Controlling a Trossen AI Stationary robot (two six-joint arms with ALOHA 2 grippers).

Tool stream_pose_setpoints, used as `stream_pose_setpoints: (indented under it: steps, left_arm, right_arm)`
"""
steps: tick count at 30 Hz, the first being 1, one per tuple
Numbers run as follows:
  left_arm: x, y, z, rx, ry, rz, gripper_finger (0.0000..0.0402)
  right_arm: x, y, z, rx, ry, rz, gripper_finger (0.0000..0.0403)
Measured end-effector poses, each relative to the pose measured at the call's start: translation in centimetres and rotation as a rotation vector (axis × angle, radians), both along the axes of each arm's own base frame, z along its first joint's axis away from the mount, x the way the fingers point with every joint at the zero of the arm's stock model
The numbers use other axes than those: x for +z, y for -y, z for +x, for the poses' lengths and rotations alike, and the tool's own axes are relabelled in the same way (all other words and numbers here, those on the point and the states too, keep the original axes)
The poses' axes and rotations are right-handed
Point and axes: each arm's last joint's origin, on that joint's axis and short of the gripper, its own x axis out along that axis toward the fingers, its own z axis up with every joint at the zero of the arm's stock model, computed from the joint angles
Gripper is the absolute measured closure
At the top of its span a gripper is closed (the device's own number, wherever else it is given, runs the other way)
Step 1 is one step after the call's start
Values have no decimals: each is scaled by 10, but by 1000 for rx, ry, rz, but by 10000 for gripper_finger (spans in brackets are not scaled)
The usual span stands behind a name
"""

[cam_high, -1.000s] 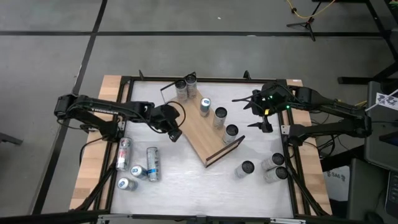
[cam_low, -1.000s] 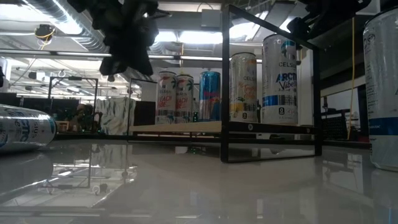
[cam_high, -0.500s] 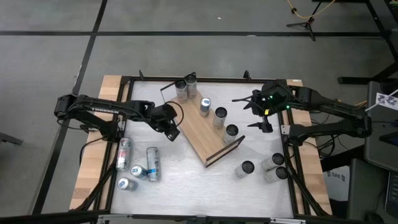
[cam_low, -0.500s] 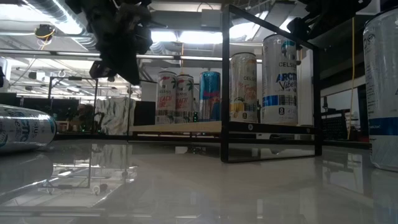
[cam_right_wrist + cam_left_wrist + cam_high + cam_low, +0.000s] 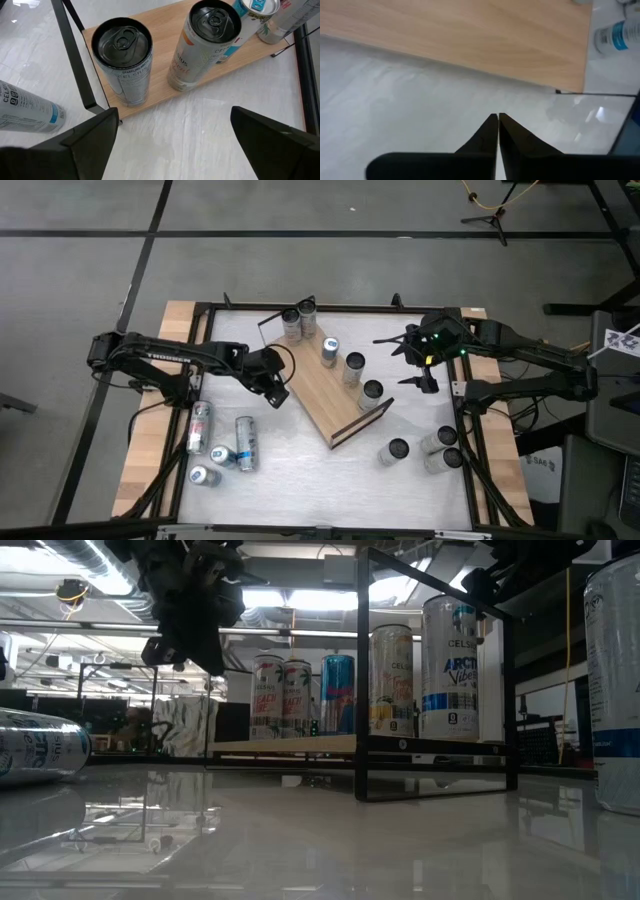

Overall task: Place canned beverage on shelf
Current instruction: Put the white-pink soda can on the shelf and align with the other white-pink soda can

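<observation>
White table (image 5: 300, 465) at frame centre carries the shelf (image 5: 318, 385) holding five cans; left pincer (image 5: 279, 396) hangs clenched and empty beside it, right pincer (image 5: 413, 360) spread wide, empty, centre-right.

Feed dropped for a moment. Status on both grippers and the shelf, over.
Left gripper shut, empty, beside the shelf. Right gripper open, empty, off the shelf's right side. Five cans upright on it. Nothing blocking.

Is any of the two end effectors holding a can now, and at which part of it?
No, nothing is held. The left end effector is shut on nothing beside the shelf; the right end effector stands open and empty.
</observation>
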Motion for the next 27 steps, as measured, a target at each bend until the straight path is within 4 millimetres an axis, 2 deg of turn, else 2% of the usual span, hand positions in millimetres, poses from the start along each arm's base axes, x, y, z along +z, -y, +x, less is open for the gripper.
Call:
stream_pose_setpoints:
  steps: [3, 11, 16, 22, 27]
  left_arm:
    - [0, 0, 0, -2, -1, -3, 362]
    - [-2, -1, -3, 34, -40, 40, 241]
    - [-4, -1, -6, 42, -71, 32, 181]
    - [-4, -1, -7, 70, -88, -5, 136]
    - [-4, 0, -7, 63, -88, -18, 123]
  right_arm:
    - [0, 0, 0, 0, 0, 0, 24]
    - [0, 0, 0, -1, 0, 0, 24]
    - [0, 0, 0, 0, 0, 0, 24]
    - [0, 0, 0, 0, 0, 0, 24]
    - [0, 0, 0, 0, 0, 0, 24]
